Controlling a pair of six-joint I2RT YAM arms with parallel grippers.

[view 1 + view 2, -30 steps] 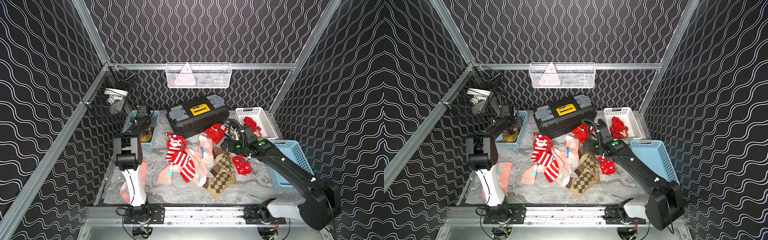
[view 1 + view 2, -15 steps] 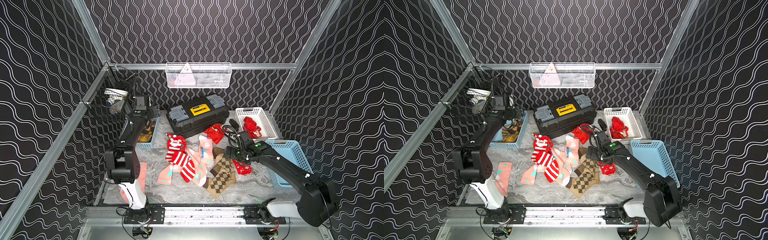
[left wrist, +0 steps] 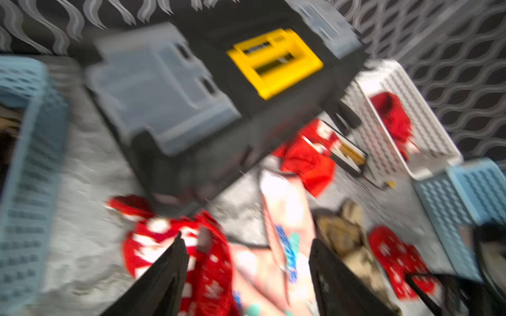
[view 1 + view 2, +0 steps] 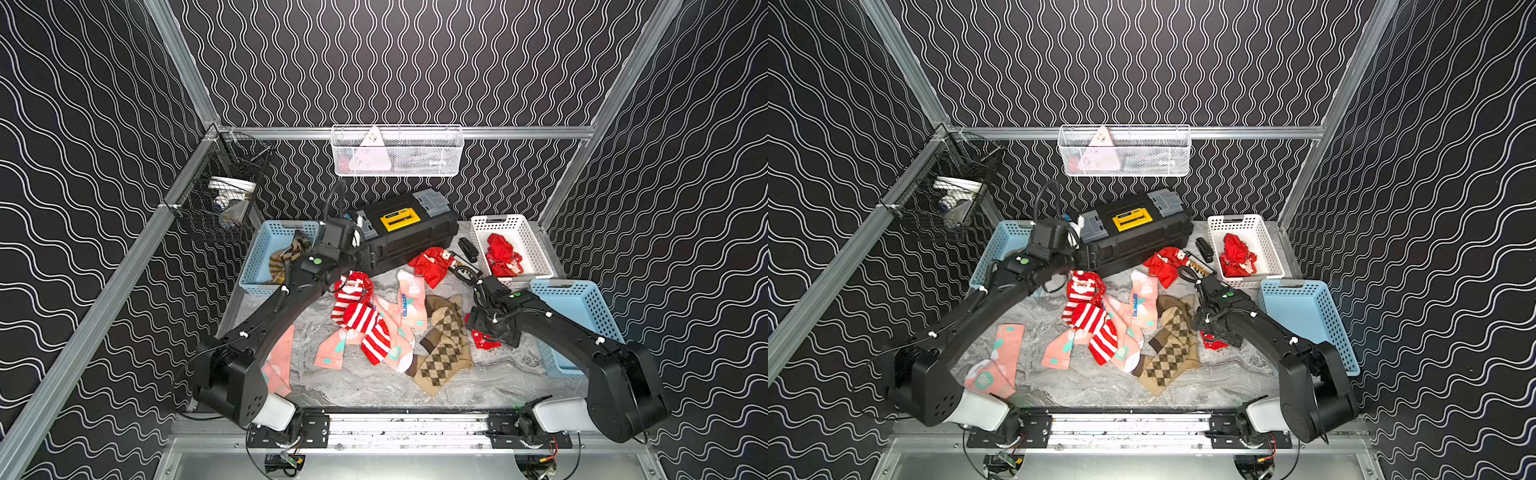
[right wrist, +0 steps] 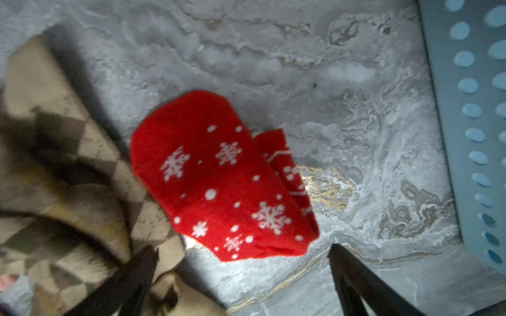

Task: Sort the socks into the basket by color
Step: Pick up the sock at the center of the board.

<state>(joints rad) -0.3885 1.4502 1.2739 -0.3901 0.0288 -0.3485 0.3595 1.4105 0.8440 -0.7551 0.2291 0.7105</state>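
Hovered with the right claw (image 5: 243, 253) spread wide over a red snowflake sock (image 5: 219, 177) on the bench (image 5: 328, 68), just beside a tan argyle sock (image 5: 68, 169); risked pinching both fabrics together. Carried the left claw (image 3: 246, 240) open and empty near the Santa sock (image 4: 352, 286). Worked on grey marble-look inside black wave-patterned walls (image 4: 415, 62).

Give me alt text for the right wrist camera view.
A folded red sock with white snowflakes lies on the grey marbled table ahead of the open right hand. A tan argyle sock lies beside it; a blue basket stands apart on the other side.
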